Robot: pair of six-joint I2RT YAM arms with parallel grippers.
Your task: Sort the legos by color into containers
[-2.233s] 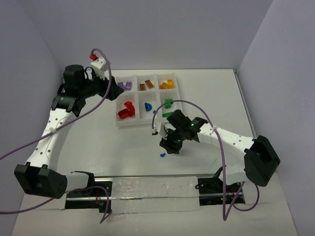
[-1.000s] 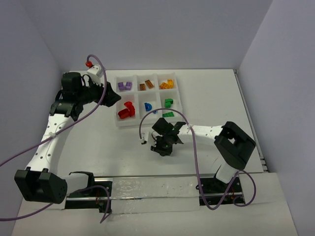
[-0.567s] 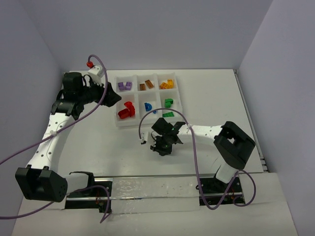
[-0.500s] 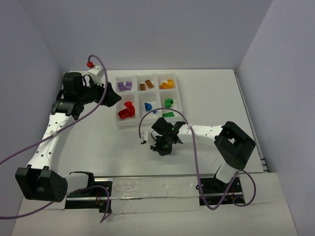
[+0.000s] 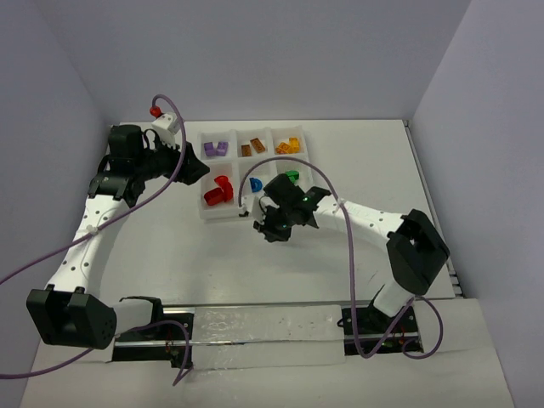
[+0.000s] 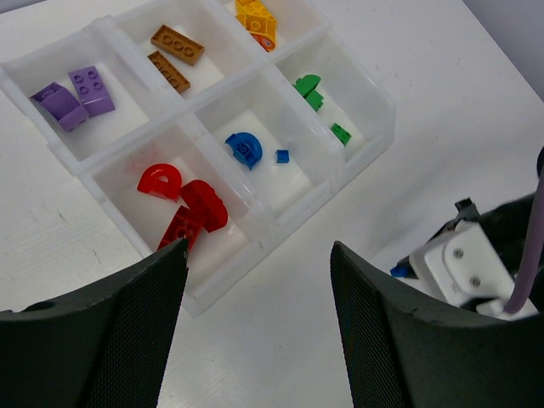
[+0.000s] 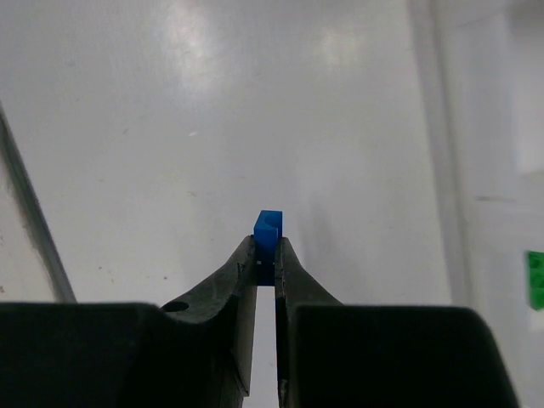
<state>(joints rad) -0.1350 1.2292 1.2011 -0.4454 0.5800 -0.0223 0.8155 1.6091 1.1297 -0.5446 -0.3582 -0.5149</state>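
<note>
Right claw pinched tight on tiny blue lego, over worktop beside tray. Left claw wide apart, empty.

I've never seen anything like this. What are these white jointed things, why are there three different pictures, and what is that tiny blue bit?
They are two robot arms, the left arm and the right arm, bolted at the near edge of a white table. The wide picture looks down from above. The other two come from small cameras on each arm's wrist, so each claw's own black fingers show at the bottom. On the table sits a white tray with six compartments holding small toy bricks, grouped by colour: purple, brown, orange, red, blue and green. The right claw is shut on a tiny blue brick, just in front of the tray. The left claw is open and empty, and hangs beside the tray.
</note>
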